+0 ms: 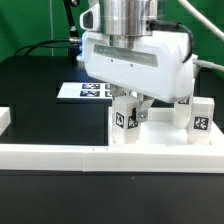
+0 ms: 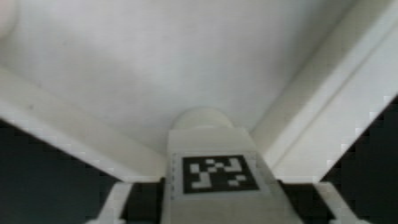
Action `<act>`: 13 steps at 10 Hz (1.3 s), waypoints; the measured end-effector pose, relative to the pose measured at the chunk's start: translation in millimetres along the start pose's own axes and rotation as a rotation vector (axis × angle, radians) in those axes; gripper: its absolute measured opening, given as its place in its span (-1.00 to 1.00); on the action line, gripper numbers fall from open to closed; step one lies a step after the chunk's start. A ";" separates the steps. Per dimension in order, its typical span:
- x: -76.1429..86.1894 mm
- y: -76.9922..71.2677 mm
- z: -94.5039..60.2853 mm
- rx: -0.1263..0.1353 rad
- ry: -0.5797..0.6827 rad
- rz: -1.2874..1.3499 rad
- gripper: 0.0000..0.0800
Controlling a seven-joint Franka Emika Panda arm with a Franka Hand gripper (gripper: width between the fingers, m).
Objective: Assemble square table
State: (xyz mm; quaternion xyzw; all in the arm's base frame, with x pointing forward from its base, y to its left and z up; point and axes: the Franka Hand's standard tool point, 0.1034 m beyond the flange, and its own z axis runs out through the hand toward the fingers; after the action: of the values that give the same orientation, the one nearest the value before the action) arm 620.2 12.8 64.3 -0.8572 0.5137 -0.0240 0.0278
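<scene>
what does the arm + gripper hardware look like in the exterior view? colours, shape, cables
The gripper has a broad, boxy white body with rounded edges. Above it sits a cylindrical metallic silver wrist section with ring-like bands. Short light grey fingers stick out underneath. A dark cable runs down beside the wrist. No markings are legible on the housing.

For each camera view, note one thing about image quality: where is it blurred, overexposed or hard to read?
Exterior view: the gripper body fills the upper middle of the frame, bright and soft-edged; the marker board tags are smeared. Wrist view: the white tabletop is blurred and washed out, while the leg tag stays readable.
</scene>
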 end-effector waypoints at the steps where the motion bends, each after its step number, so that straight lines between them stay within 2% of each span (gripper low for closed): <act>1: 0.0 0.0 0.0 0.000 0.000 0.055 -0.27; 6: 3.1 -4.1 0.8 -0.017 -0.003 0.533 -0.27; 9: 6.2 -2.8 0.7 -0.014 -0.042 0.967 -0.27; 13: 6.9 0.9 1.0 -0.021 -0.037 1.100 -0.22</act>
State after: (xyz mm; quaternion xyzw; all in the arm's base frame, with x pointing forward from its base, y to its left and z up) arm 622.7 6.4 63.3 -0.4627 0.8856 0.0142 0.0366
